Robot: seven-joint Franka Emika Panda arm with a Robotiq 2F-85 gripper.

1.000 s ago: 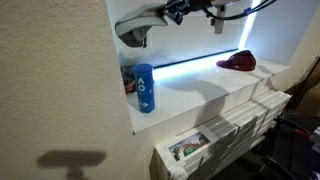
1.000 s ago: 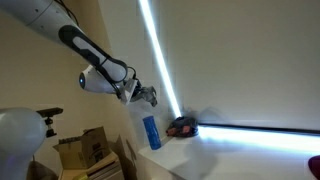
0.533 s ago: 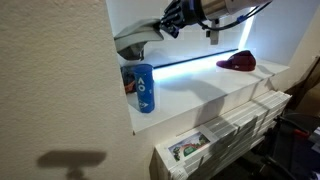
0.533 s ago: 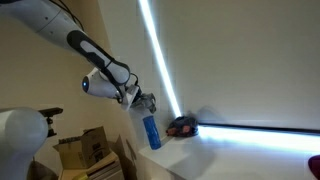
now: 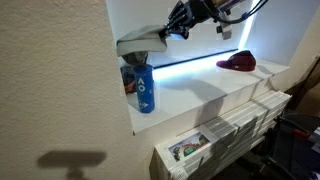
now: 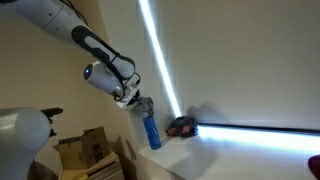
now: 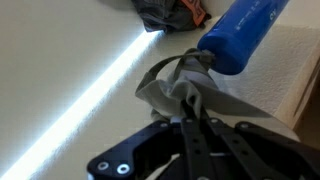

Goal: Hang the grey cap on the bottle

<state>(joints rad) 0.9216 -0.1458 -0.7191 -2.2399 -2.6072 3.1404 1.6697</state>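
Note:
The grey cap [image 5: 140,46] hangs from my gripper [image 5: 176,27], just above the top of the blue bottle [image 5: 144,88], which stands upright at the near end of the white shelf. In the wrist view my gripper [image 7: 187,102] is shut on a fold of the grey cap [image 7: 165,84], and the blue bottle [image 7: 246,32] lies right beside the cap. In an exterior view the gripper [image 6: 140,104] sits at the top of the bottle [image 6: 151,131]; the cap is hard to make out there.
A dark red cap [image 5: 238,62] lies at the far end of the white shelf [image 5: 210,95]. A dark object with orange parts [image 6: 183,126] sits behind the bottle. A wall edge [image 5: 118,100] stands close beside the bottle. Drawers [image 5: 225,135] are below the shelf.
My gripper has carried the grey cap down and toward the bottle; the cap now hovers right over the bottle's top.

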